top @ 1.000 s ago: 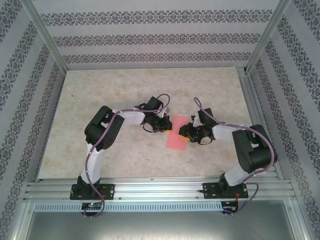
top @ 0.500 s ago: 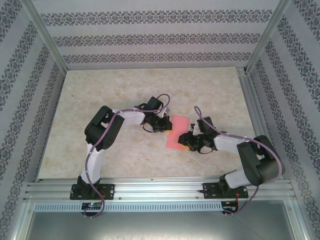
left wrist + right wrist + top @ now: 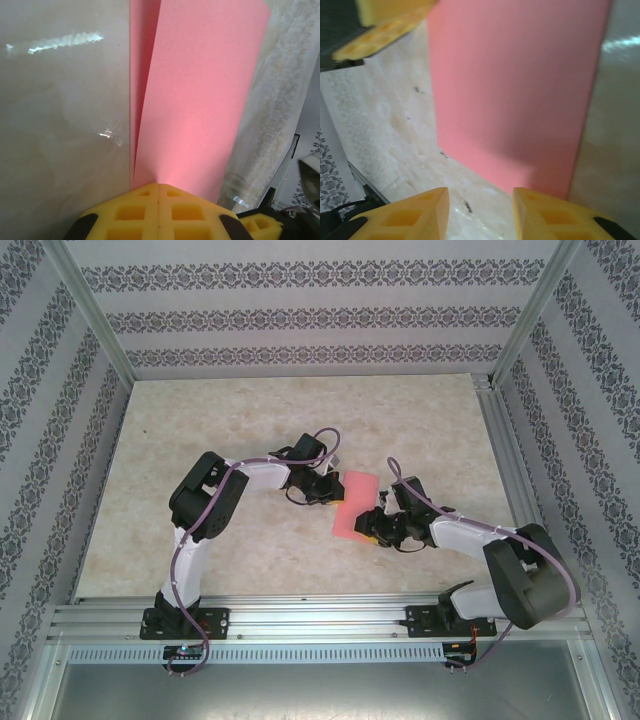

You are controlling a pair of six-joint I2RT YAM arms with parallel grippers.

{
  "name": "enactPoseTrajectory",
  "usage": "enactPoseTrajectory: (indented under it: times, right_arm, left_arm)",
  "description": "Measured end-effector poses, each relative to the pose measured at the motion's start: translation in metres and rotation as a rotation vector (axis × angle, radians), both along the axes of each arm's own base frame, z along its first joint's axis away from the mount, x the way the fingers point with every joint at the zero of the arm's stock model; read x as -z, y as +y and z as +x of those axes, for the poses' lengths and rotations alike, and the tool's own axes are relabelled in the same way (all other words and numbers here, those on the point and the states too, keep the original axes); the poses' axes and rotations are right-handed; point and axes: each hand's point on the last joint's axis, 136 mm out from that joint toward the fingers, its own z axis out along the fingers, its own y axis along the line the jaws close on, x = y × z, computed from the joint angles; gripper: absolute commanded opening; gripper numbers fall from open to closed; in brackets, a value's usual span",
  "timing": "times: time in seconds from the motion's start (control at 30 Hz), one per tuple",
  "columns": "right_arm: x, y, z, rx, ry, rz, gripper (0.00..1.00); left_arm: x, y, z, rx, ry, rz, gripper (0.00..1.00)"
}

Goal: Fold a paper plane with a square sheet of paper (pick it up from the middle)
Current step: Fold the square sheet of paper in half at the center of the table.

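a: where is the sheet of paper (image 3: 353,502)?
b: near the middle of the desk (image 3: 200,420), slightly closer to the near edge. it is folded over on itself, and the upper layer stands a little clear of the lower one. its position matches one second ago.
a: left hand?
b: the left hand (image 3: 158,194) is fully closed, with its pads pinching the sheet at its left edge. no displacement since the earlier frame.
a: right hand?
b: the right hand (image 3: 480,207) is partly open with nothing between its fingers. the sheet's corner lies just ahead of them. the hand has shifted from the sheet's right edge toward its near right corner. the right arm (image 3: 520,580) has swung low toward the desk's near right corner.
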Motion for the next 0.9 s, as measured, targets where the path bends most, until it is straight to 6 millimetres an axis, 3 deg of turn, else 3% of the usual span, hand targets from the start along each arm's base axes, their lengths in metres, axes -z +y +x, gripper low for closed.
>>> enactPoseTrajectory:
  times: [0.17, 0.3, 0.37, 0.5, 0.57, 0.7, 0.9]
  right_arm:
    - [0.005, -0.002, -0.002, 0.0, 0.017, -0.018, 0.38]
    - [-0.01, -0.01, 0.002, 0.017, 0.001, -0.056, 0.39]
    - [-0.026, -0.015, 0.018, 0.042, -0.039, -0.066, 0.39]
    - [-0.06, -0.034, 0.069, 0.131, -0.151, -0.077, 0.38]
    - [-0.065, -0.039, 0.087, 0.148, -0.171, -0.085, 0.37]
    - [-0.055, -0.034, 0.111, 0.134, -0.154, -0.091, 0.37]
    - [-0.021, -0.028, 0.119, 0.104, -0.093, -0.091, 0.37]
  left_arm:
    - [0.0, 0.0, 0.0, 0.001, 0.0, 0.0, 0.03]
    - [0.0, 0.0, 0.0, 0.001, 0.0, 0.0, 0.03]
    - [0.0, 0.0, 0.0, 0.001, 0.0, 0.0, 0.03]
    - [0.0, 0.0, 0.0, 0.001, 0.0, 0.0, 0.03]
    - [0.0, 0.0, 0.0, 0.001, 0.0, 0.0, 0.03]
    - [0.0, 0.0, 0.0, 0.002, -0.001, 0.0, 0.03]
    - [0.0, 0.0, 0.0, 0.003, -0.001, 0.0, 0.03]
